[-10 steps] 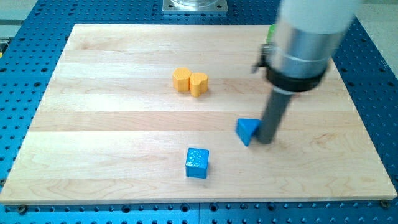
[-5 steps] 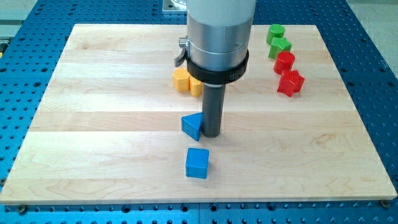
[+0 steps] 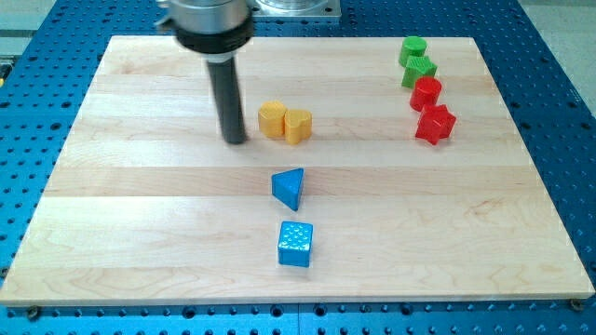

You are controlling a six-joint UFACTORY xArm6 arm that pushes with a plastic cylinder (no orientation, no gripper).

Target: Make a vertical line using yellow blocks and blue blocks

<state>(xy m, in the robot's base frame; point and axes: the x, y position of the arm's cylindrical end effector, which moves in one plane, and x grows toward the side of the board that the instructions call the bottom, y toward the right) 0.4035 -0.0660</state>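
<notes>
My tip (image 3: 234,140) rests on the board just left of the yellow hexagonal block (image 3: 271,119), with a small gap between them. A yellow heart-shaped block (image 3: 298,126) touches the hexagon on its right. A blue triangular block (image 3: 290,188) lies below the yellow pair, and a blue cube (image 3: 295,244) lies below the triangle, nearly in one column. The tip is well up and left of both blue blocks.
At the view's top right stand two green blocks (image 3: 417,60), with a red round block (image 3: 426,92) and a red star-like block (image 3: 435,124) just below them. The wooden board (image 3: 140,214) lies on a blue perforated table.
My tip pushed the blue triangle left to above the blue cube, then left it and moved up and left to beside the yellow hexagon.
</notes>
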